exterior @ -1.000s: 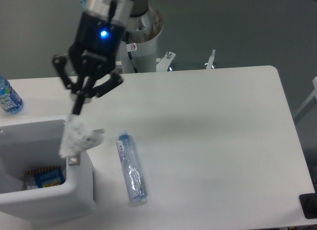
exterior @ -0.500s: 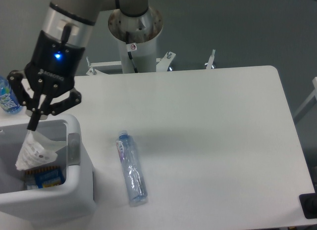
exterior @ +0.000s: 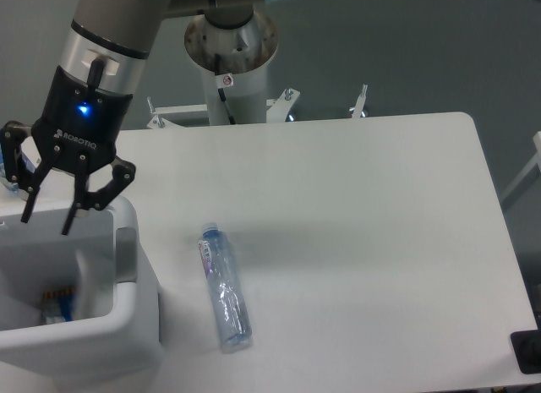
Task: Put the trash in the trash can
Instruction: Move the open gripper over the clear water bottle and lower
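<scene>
My gripper point(exterior: 48, 217) hangs open over the white trash can point(exterior: 127, 321) at the table's left front, with nothing between its fingers. Inside the can, a pale blurred shape point(exterior: 91, 279) lies below the fingertips; it looks like the white tissue wad, apart from the gripper. The crushed clear bottle point(exterior: 224, 287) with the pale blue cap lies on its side on the table, just right of the can, cap pointing away from the front edge.
The can also holds a blue packet and something brown point(exterior: 59, 302). A grey tab point(exterior: 125, 253) sits on its right rim. The robot's base column point(exterior: 228, 51) stands behind the table. A black object point(exterior: 527, 351) sits at the front right corner.
The gripper carried the tissue wad left from the can's right rim to over the can, then opened. The wad has left the fingers and dropped inside. The bottle has not moved.
</scene>
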Robot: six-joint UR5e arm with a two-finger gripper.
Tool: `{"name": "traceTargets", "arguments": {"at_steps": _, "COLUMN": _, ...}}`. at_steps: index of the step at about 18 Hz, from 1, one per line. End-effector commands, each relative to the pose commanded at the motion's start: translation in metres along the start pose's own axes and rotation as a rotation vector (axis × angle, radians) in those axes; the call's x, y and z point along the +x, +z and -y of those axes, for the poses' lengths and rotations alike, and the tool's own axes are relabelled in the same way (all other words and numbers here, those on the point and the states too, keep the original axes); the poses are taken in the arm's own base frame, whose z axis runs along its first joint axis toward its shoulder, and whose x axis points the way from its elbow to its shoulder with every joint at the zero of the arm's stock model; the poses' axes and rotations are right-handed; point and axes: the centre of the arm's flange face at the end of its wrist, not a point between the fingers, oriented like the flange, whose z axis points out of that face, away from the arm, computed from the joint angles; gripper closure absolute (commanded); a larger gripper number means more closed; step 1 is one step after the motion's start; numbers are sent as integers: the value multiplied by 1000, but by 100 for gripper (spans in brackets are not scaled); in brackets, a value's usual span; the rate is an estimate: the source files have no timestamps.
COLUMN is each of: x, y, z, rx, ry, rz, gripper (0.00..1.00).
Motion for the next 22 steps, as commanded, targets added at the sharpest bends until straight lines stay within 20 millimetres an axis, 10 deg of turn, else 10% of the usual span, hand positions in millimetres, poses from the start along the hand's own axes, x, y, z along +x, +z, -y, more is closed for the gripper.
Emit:
{"name": "traceTargets", "arguments": {"at_steps": 13, "x": -93, "y": -22, "z": 16, "rx": 15, "ry": -53, "rz": 573, "gripper": 0}}
{"name": "traceTargets", "arguments": {"at_steps": 22, "x": -175, "y": 61, "z": -6, "rx": -126, "ry": -121, "rz": 613, "gripper": 0}}
